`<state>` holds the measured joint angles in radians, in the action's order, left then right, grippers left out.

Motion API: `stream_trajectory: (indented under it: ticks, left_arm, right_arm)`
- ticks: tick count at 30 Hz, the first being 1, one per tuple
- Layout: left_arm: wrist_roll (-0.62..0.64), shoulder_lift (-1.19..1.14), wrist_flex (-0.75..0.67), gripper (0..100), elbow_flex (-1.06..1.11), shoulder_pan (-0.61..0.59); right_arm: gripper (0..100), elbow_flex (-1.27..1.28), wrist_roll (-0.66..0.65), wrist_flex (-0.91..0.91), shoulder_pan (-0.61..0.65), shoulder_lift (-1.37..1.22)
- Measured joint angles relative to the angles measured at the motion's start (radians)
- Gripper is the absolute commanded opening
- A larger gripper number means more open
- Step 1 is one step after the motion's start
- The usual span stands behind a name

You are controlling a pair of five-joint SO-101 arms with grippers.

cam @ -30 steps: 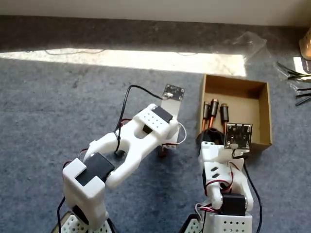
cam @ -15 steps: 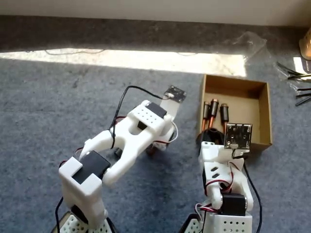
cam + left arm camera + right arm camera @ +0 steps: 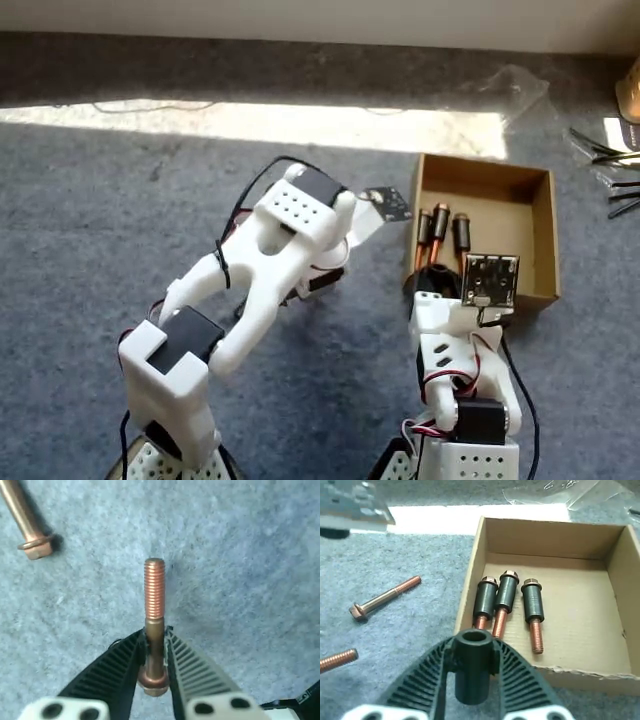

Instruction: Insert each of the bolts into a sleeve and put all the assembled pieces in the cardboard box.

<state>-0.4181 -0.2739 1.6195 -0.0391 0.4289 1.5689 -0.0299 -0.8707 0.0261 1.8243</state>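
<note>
My left gripper [image 3: 155, 632] is shut on a copper bolt [image 3: 154, 595] just above its head, and the threaded end points away over the grey carpet. A second loose bolt [image 3: 25, 525] lies on the carpet nearby [image 3: 385, 597]. My right gripper [image 3: 472, 645] is shut on a black sleeve [image 3: 471, 667], held upright with its bore showing, just outside the near left corner of the cardboard box [image 3: 475, 565]. Three assembled pieces [image 3: 506, 597] lie side by side in the box [image 3: 540, 240]. In the high view the left arm [image 3: 290, 230] stands left of the box and the right gripper [image 3: 432, 282] sits at the box's near corner.
A clear plastic bag [image 3: 520, 90] lies behind the box and black cable ties [image 3: 610, 150] lie at the right edge. A sunlit strip [image 3: 250, 120] crosses the carpet at the back. Open carpet stretches to the left of the left arm.
The left arm has risen and swung a little away from the box, carrying the bolt up off the carpet. The right arm has kept still with the sleeve.
</note>
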Motion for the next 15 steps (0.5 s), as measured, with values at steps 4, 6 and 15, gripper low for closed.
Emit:
stream_trajectory:
  ticks: [4, 6, 15]
  left_arm:
    - [-0.009, 0.000, 0.031, 4, -0.028, -0.009]
    - [-0.009, 0.000, 0.034, 4, -0.028, -0.009]
    - [-0.009, 0.000, 0.034, 4, -0.028, -0.083]
  right_arm:
    - [0.5, 0.000, 0.000, 0.000, 0.000, 0.000]
    - [0.5, 0.000, 0.000, 0.000, 0.000, 0.000]
    - [0.5, 0.000, 0.000, 0.000, 0.000, 0.000]
